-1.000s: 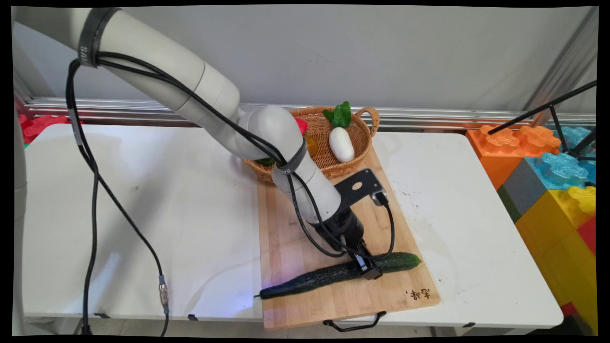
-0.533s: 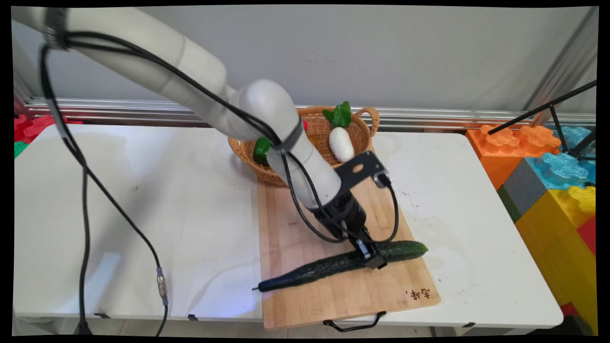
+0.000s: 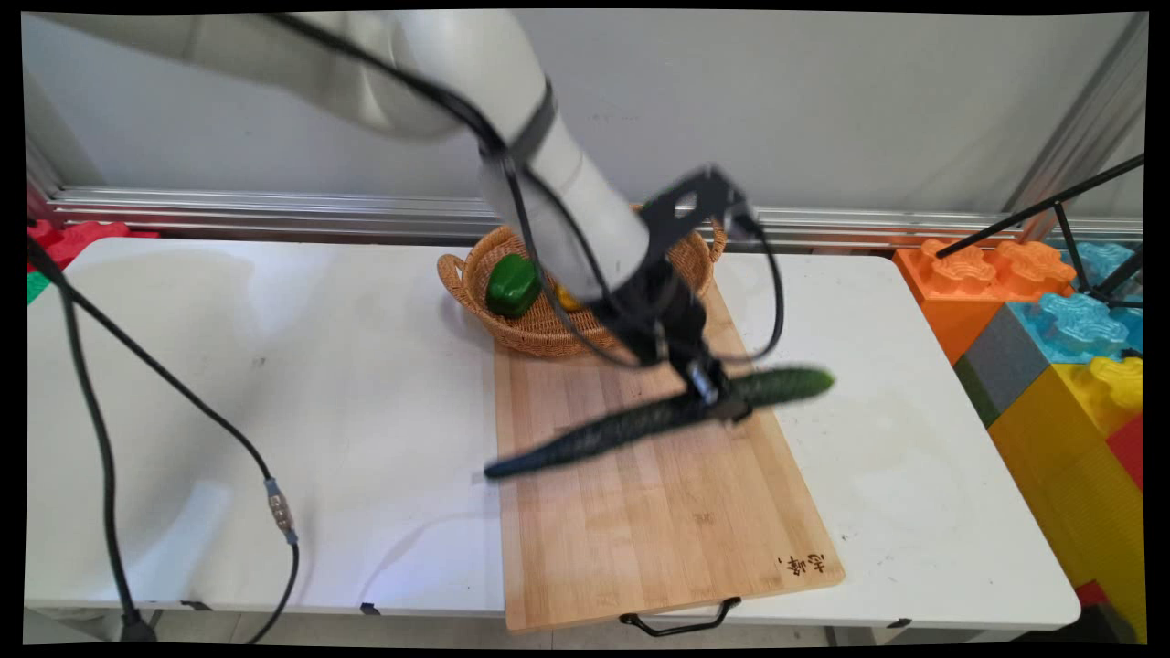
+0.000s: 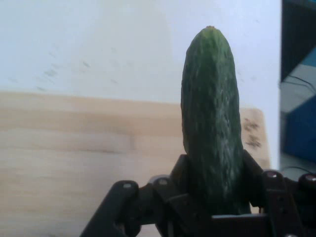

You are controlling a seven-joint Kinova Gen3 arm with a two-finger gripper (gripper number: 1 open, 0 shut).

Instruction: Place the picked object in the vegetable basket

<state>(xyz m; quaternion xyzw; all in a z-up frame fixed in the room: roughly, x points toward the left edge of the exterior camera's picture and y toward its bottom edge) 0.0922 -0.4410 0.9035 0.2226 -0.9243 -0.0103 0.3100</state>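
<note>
gripper (image 3: 711,395) clamping cucumber (image 3: 640,422), above cutting board (image 3: 658,521)

Wicker basket (image 3: 475,274) holding green pepper (image 3: 512,285); cutting board (image 3: 658,512); toy blocks (image 3: 1060,320).

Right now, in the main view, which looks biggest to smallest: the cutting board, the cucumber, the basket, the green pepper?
1. Cutting board.
2. Cucumber, held off the board, so nearer the camera and flattered.
3. Basket, partly hidden by the arm; its rank against the cucumber is unsure.
4. Green pepper.
</note>
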